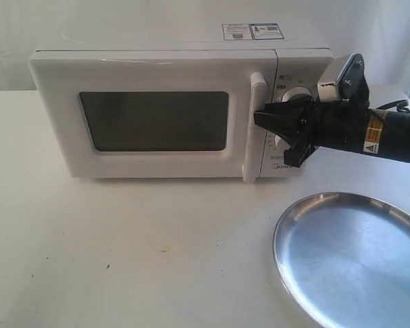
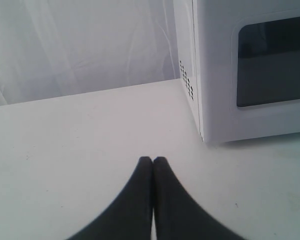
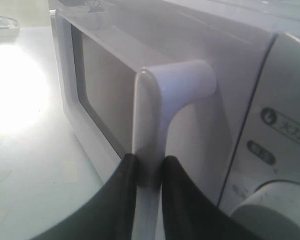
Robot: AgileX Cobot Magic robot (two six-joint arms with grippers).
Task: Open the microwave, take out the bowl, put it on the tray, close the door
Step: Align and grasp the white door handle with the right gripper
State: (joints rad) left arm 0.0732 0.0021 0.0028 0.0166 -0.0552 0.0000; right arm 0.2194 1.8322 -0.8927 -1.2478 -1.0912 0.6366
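The white microwave (image 1: pixel 178 102) stands at the back of the table, its door (image 1: pixel 150 119) closed, dark window facing me. My right gripper (image 1: pixel 263 123) reaches in from the right and is shut on the tall white door handle (image 1: pixel 254 126); in the right wrist view both black fingers (image 3: pixel 125 180) pinch the handle (image 3: pixel 152 125). The steel tray (image 1: pixel 348 263) lies at the front right, bare. My left gripper (image 2: pixel 152 160) is shut on nothing, low over the table to the left of the microwave (image 2: pixel 250 70). The bowl is hidden.
Two round knobs (image 1: pixel 297 96) sit on the microwave's control panel just behind the right gripper. A white curtain hangs behind the table. The white tabletop (image 1: pixel 123 253) stretches in front of the microwave.
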